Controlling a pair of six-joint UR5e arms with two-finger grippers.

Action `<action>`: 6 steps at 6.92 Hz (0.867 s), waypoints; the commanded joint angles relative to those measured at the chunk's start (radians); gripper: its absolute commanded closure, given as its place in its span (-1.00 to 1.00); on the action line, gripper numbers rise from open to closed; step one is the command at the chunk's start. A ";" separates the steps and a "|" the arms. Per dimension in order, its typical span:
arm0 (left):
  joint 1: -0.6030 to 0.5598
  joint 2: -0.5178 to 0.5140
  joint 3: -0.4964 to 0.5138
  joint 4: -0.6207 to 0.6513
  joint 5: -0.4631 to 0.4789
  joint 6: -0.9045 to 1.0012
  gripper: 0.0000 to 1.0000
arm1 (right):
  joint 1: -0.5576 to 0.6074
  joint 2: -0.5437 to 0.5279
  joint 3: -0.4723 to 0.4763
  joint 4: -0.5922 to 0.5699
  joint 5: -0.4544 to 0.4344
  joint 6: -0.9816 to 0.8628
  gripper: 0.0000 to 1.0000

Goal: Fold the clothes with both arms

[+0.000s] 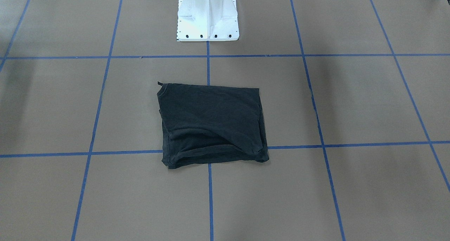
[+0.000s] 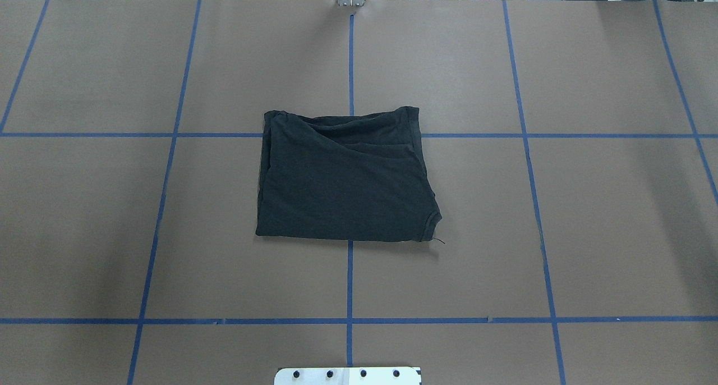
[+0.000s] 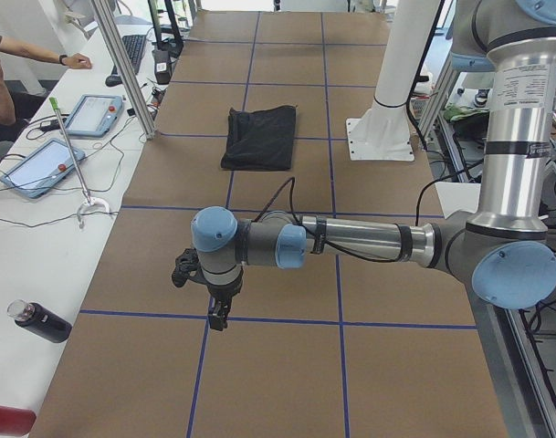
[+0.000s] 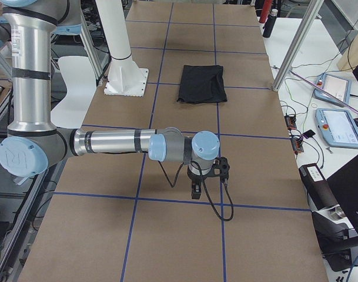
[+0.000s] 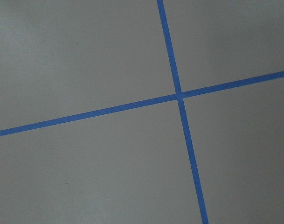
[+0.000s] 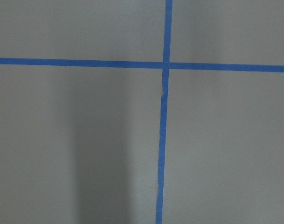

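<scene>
Shirt lies folded while both arms hang clear at the table's ends

Nearest the robot stands the white pedestal (image 1: pixel 207 19). Beyond it, at the middle of the brown table (image 2: pixel 561 233), the black T-shirt (image 2: pixel 345 177) lies flat in a rough rectangle across the centre tape line (image 2: pixel 350 65). Its near edge runs straight, with the collar showing at the near right corner. Its far edge shows stacked layers and hems, a little uneven. No logo is visible. Nothing touches the shirt, and its compact shape suggests the folding is finished or nearly so.

The arms look parked wide, probably to leave the shirt and the central views unobstructed. At the table's left end, the left arm (image 3: pixel 351 242) stretches out low and roughly level from its elbow. Its wrist is bent so the left gripper (image 3: pixel 219 318) points straight down some way above the table, well apart from the shirt. At the far right end, the right arm (image 4: pixel 114 142) mirrors that pose, with the right gripper (image 4: pixel 196 191) aimed down near a tape crossing.

Nothing hangs from either gripper. Whether their fingers are spread or pressed together cannot be told, because only the end cameras catch them. The wrist cameras see just bare table and crossing tape.
</scene>
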 commanded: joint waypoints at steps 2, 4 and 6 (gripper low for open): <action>0.001 0.002 0.000 -0.003 -0.005 -0.039 -0.98 | 0.004 -0.003 -0.003 0.011 -0.002 0.003 -1.00; 0.002 0.014 0.000 -0.011 -0.052 -0.061 -0.98 | 0.004 -0.003 -0.003 0.011 -0.004 0.003 -1.00; 0.002 0.014 0.000 -0.011 -0.049 -0.065 -0.98 | 0.005 -0.003 -0.006 0.011 -0.002 0.005 -1.00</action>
